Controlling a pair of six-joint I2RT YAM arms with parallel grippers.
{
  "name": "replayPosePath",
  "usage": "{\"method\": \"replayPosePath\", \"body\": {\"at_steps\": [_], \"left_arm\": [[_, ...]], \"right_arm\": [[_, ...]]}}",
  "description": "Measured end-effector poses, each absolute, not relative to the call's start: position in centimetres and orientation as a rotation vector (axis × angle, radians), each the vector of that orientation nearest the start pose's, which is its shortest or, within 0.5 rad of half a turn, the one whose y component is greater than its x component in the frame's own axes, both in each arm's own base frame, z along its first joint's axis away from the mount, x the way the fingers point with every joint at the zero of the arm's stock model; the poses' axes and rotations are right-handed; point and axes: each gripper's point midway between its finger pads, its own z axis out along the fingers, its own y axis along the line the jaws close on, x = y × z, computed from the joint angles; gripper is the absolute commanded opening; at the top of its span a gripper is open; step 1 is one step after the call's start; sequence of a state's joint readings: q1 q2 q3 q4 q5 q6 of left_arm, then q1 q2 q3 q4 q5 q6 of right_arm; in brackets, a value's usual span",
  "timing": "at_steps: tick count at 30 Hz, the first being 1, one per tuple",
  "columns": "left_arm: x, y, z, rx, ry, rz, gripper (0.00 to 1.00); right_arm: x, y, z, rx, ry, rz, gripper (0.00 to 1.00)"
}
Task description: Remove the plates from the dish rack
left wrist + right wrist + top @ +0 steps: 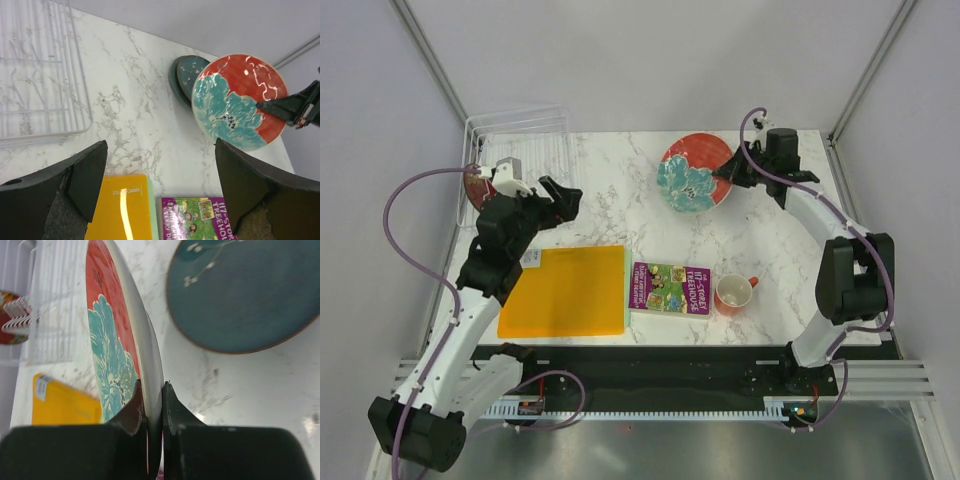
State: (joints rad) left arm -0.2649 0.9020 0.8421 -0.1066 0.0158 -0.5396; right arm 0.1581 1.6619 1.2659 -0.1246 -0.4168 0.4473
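While the right claw (pixel 152 390) is clamped tight on the rim of the red plate (pixel 695 172), holding it tilted up well to the right of the rack (pixel 530 140), the left claw (pixel 160 155) just hangs there with its jaws wide apart and nothing in them, right beside the rack's right side. A teal plate (pixel 245 295) lies flat on the table (pixel 610 200) under the red one, so also well right of the rack. Looks like that's the drop-off pile. There's also a reddish plate (pixel 473 187), I think, parked in the rack at its left edge, though it's too hidden to be sure.

Handling-wise, these look like glazed ceramic: stiff, probably hefty, slick, and they chip if you clack them together. The pinch is only on the thin rim, so my guess is the red one could pivot or slide if it gets swung fast. I'd level it out and set it down gently on the teal one. For the one in the rack, grab the top rim where it's exposed and pull straight up.
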Motion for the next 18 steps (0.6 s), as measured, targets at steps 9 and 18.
{"method": "replayPosePath", "body": {"at_steps": [9, 18], "left_arm": [[31.7, -10.6, 25.4, -0.067, 1.896, -0.451, 1.00], [30.4, -9.4, 24.8, -0.003, 1.924, -0.356, 1.00]], "right_arm": [[53.4, 11.6, 15.7, 0.182, 2.168, 0.707, 0.00], [58.5, 12.3, 11.3, 0.212, 2.204, 0.782, 0.00]]}}
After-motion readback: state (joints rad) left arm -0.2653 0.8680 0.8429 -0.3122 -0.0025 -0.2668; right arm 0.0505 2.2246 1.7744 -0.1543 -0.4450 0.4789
